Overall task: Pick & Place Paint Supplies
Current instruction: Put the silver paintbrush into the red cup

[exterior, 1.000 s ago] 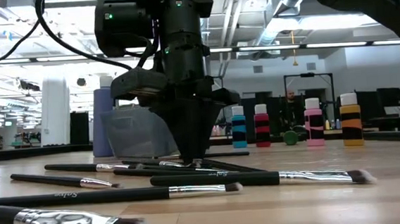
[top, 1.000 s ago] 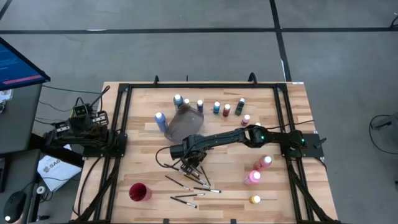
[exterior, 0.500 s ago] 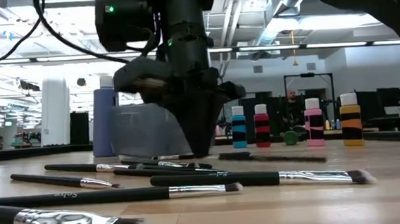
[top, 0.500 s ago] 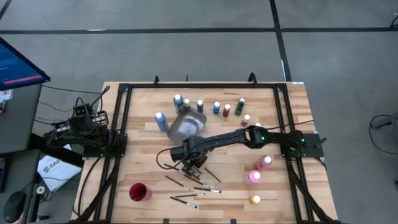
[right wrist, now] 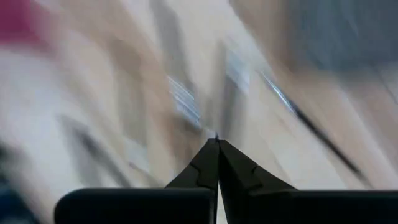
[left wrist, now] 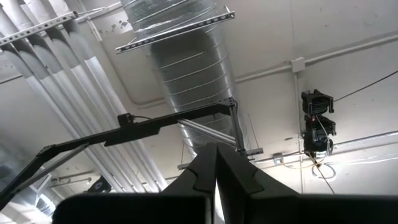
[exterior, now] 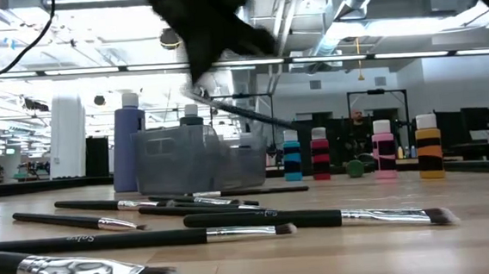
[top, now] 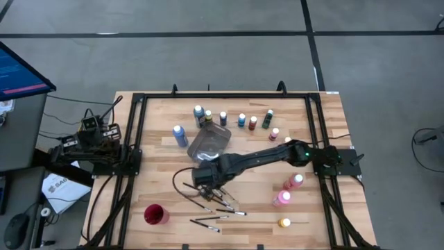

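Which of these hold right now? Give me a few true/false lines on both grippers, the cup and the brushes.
1. The right gripper is shut on a paintbrush, held above the table. True.
2. The red cup stands inside the tray. False: it stands on bare wood, apart from the tray.
3. The left gripper is open. False: it is shut, parked at the table's left edge.
4. Several loose brushes lie on the table. True.

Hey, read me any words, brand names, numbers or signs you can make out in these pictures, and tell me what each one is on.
Script lettering on the handle of a paintbrush lying on the table, low view: too small to read for certain.
Labels on the paint bottles: only coloured and black bands show, no readable text.
Blue monitor beside the table, high view: text too small to read.
Paper below the left arm: print blurred, unreadable.
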Tool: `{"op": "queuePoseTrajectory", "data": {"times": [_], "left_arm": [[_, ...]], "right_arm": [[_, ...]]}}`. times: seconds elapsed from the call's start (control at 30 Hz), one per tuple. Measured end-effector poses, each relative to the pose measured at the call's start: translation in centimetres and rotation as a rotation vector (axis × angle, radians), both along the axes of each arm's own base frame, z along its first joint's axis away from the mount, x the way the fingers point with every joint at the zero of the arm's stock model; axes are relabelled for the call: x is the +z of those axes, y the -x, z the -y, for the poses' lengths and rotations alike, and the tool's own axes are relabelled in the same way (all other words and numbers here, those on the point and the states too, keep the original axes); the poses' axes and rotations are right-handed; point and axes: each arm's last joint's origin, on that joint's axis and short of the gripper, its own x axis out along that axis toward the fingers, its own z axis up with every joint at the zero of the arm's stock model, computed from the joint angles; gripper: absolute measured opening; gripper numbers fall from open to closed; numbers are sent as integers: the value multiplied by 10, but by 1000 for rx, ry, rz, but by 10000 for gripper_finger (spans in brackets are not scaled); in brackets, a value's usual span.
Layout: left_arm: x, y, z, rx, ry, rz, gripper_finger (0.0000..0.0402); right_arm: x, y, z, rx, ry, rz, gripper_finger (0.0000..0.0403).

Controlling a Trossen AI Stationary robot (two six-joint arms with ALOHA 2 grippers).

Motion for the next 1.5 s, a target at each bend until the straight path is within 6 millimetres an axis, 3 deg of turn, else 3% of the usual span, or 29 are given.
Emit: {"op": "queuePoseTrajectory", "data": {"times": [0.13, 0.23, 0.4, 0.7, 0.8, 1.13, 1.5], "left_arm": [[0, 0, 0, 0, -1, -3, 3], [0, 0, 0, 0, 0, -3, 3], [0, 0, 0, 0, -1, -3, 3], [0, 0, 0, 0, 0, -3, 3], [0, 0, 0, 0, 0, -3, 3], [0, 0, 0, 0, 0, -2, 3], [0, 0, 0, 0, 0, -2, 3]], "right_arm": [[39, -11, -14, 98, 74, 337, 0], [58, -23, -21, 165, 104, 558, 0], [77, -39, -27, 264, 166, 830, 0], [106, -44, -36, 409, 236, 1153, 0], [100, -51, -38, 419, 227, 1217, 0], [44, -74, -59, 447, 202, 1278, 0], [17, -80, -56, 477, 317, 1147, 0]]}}
